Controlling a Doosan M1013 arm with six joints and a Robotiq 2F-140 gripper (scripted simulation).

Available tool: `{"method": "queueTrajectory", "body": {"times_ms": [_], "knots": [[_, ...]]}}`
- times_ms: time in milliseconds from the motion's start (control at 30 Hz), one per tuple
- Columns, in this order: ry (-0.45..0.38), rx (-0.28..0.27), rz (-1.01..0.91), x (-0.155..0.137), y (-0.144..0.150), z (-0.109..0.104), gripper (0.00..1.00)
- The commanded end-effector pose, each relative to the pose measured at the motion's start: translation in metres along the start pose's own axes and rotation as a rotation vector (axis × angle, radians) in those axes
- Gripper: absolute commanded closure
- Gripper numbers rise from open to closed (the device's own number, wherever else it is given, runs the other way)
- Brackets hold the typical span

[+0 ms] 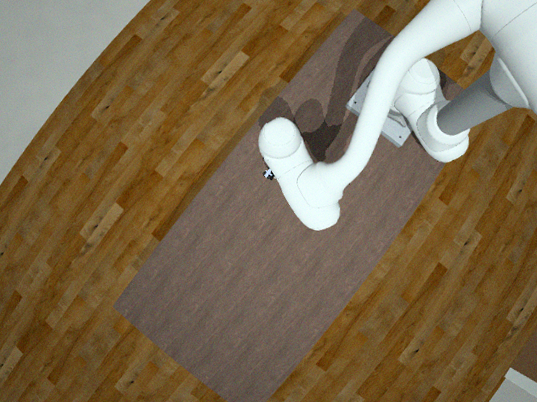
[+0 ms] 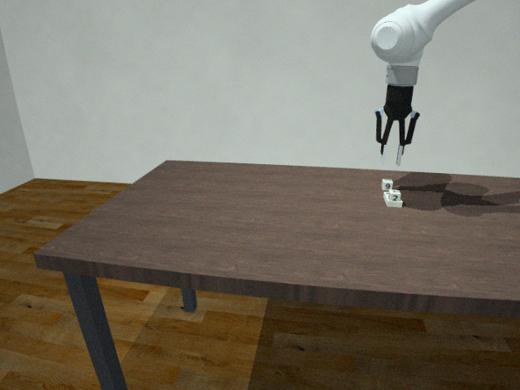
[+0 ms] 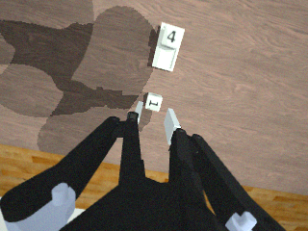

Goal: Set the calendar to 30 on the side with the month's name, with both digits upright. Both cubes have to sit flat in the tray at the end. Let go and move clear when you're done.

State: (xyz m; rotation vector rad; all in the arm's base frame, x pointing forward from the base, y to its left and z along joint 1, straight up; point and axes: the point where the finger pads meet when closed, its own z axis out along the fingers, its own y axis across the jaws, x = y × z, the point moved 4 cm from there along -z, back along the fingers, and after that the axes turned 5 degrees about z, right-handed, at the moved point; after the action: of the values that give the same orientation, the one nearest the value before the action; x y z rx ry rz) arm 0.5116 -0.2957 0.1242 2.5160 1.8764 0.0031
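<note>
The white tray (image 2: pixel 393 205) (image 3: pixel 165 60) stands on the table. A white cube (image 2: pixel 394 195) (image 3: pixel 170 36) sits in its end farther from the loose cube, with 4 on top and 2 towards the exterior camera; the other half of the tray is empty. The loose white cube (image 2: pixel 387 184) (image 3: pixel 153 102) lies on the table just off the tray's empty end, with 1 on top and a 9 or 6 towards the exterior camera. My gripper (image 2: pixel 390 163) (image 3: pixel 153 112) is partly open and empty, fingers pointing down, well above the loose cube. The top view shows neither cube nor tray; the arm hides them.
The brown table (image 1: pixel 258 270) (image 2: pixel 235 227) bears these things. In the wrist view, the table edge runs below the loose cube, with wooden floor (image 3: pixel 19 164) beyond. The arm's base plate (image 1: pixel 394 132) is on the table. Arm shadows fall beside the tray and loose cube.
</note>
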Motion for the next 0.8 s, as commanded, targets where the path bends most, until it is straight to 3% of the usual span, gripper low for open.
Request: {"method": "queueTrajectory", "body": {"times_ms": [0,767], "knots": [[0.000,0.000,0.000,0.000,0.000,0.003,0.65],[0.000,0.000,0.000,0.000,0.000,0.034,0.65]]}}
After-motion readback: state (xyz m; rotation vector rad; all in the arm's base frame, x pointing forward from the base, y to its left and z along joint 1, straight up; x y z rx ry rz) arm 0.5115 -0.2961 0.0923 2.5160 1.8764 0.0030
